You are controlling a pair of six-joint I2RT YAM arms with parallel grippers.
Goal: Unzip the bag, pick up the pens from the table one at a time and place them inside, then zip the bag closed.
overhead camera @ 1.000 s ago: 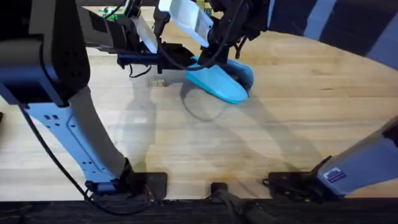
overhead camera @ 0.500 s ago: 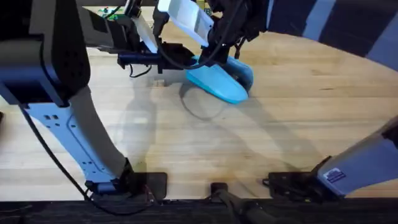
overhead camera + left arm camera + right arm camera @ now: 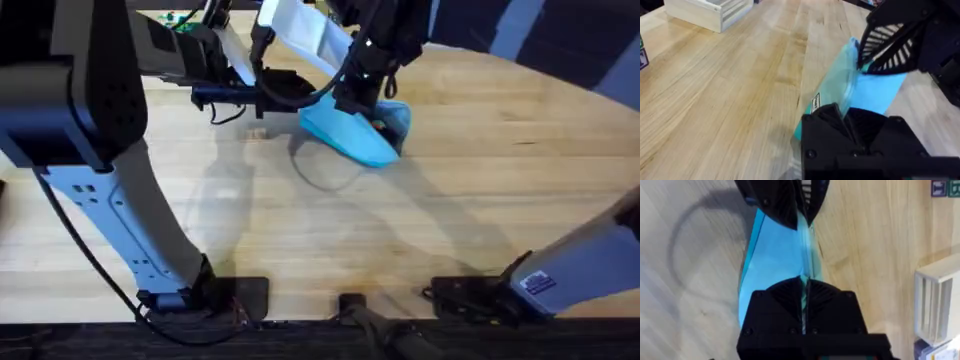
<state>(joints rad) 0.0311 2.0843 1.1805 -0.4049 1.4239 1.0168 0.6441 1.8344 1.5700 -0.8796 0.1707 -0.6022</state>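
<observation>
My left end effector (image 3: 847, 122) is black and hard. It sits at the left end of the bag (image 3: 350, 135), and its two fingers are pressed together, pinching the bag's end where a small white tag (image 3: 815, 104) sticks out.

There is one bag. It is light blue, soft cloth, long and rounded like a little boat. It lies on the worktop (image 3: 450, 200) near the far side, a bit right of the middle. Seen from my right wrist, a thin teal zipper line (image 3: 805, 255) runs along its top. I cannot tell if anything is inside it.

The worktop is pale wood with long plank lines, smooth and flat.

My right end effector (image 3: 804, 287) is black too. It comes down on the right part of the bag, and its fingers are squeezed tight on the zipper line. From there I see my left end effector at the far end of the bag.

One white wooden crate (image 3: 710, 10) with slats stands well apart from the bag.
</observation>
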